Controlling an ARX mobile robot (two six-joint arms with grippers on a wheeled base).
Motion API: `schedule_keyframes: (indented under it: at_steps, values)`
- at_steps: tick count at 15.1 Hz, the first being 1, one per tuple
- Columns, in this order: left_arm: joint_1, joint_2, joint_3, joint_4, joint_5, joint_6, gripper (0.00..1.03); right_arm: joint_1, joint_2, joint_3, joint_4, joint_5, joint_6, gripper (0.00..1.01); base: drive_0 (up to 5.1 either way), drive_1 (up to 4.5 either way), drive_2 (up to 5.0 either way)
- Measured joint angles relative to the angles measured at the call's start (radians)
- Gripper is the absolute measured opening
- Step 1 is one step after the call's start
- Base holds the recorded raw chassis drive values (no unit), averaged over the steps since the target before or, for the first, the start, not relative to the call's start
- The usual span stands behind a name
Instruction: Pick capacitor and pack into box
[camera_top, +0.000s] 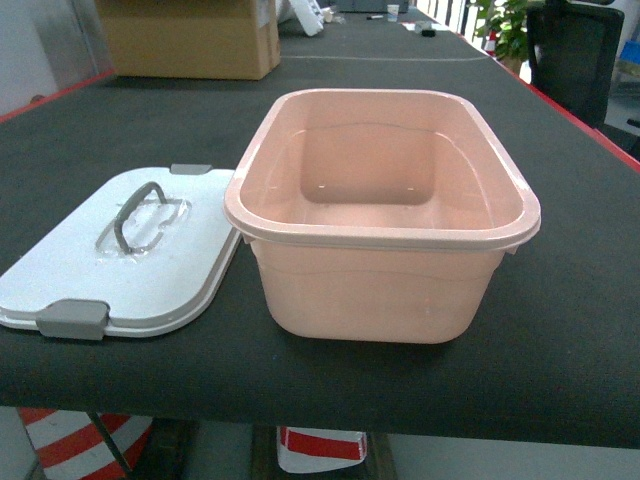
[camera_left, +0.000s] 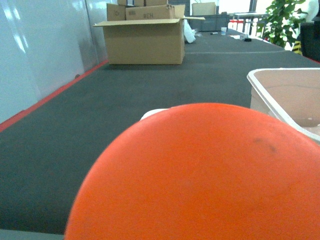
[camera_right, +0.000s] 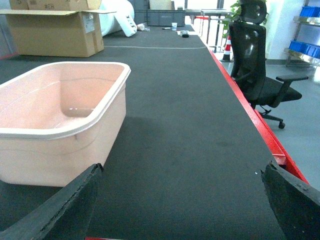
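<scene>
Our right tool (camera_right: 182, 200) stands spread wide, holding nothing, beside the box (camera_right: 60, 125). An orange object (camera_left: 200, 175) hides our left tool; we cannot tell its state.

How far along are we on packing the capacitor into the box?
Done: the lid is off and lies on the table left of the box. In hand: possibly something; a large orange object fills the left wrist view, too close to identify. The right tool is open, holding nothing. Left: the box looks empty, so packing remains.

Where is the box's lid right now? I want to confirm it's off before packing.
In the head view the lid lies flat on the table, left of the open box, its edge against the box's side.
</scene>
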Motion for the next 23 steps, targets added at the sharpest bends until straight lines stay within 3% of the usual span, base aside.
schedule_keyframes:
  at_steps: [2, 4, 5, 7, 10, 11, 12, 16, 19, 20, 23]
  values:
    - [-0.085, 0.325, 0.053, 0.308, -0.079, 0.019, 0.43, 0.0, 0.0, 0.0, 0.0, 0.0, 0.0, 0.98, 0.0, 0.0, 0.0]
    - [-0.181, 0.719, 0.284, 0.624, -0.101, 0.047, 0.43, 0.0, 0.0, 0.0, 0.0, 0.0, 0.0, 0.98, 0.0, 0.0, 0.0]
    - [-0.22, 0.925, 0.439, 0.698, -0.106, 0.061, 0.43, 0.0, 0.0, 0.0, 0.0, 0.0, 0.0, 0.98, 0.0, 0.0, 0.0]
    - [-0.291, 1.297, 0.742, 0.583, -0.126, 0.065, 0.43, 0.0, 0.0, 0.0, 0.0, 0.0, 0.0, 0.98, 0.0, 0.0, 0.0]
    - [-0.376, 1.637, 1.107, 0.333, -0.051, -0.056, 0.43, 0.0, 0.0, 0.0, 0.0, 0.0, 0.0, 0.98, 0.0, 0.0, 0.0]
    - [-0.391, 1.688, 1.186, 0.266, -0.006, -0.088, 0.48, 0.0, 0.0, 0.0, 0.0, 0.0, 0.0, 0.98, 0.0, 0.0, 0.0]
    - [-0.408, 1.727, 1.229, 0.25, 0.01, -0.095, 0.61, 0.0, 0.0, 0.0, 0.0, 0.0, 0.0, 0.98, 0.0, 0.0, 0.0]
    - [-0.417, 1.748, 1.238, 0.254, 0.014, -0.095, 0.76, 0.0, 0.0, 0.0, 0.0, 0.0, 0.0, 0.98, 0.0, 0.0, 0.0]
    - [-0.405, 1.744, 1.234, 0.325, -0.002, -0.093, 1.0, 0.0, 0.0, 0.0, 0.0, 0.0, 0.0, 0.98, 0.0, 0.0, 0.0]
    - [-0.323, 1.654, 1.14, 0.416, 0.001, -0.088, 0.98, 0.0, 0.0, 0.0, 0.0, 0.0, 0.0, 0.98, 0.0, 0.0, 0.0]
    - [-0.169, 1.591, 1.051, 0.497, 0.004, -0.073, 0.98, 0.0, 0.0, 0.0, 0.0, 0.0, 0.0, 0.98, 0.0, 0.0, 0.0]
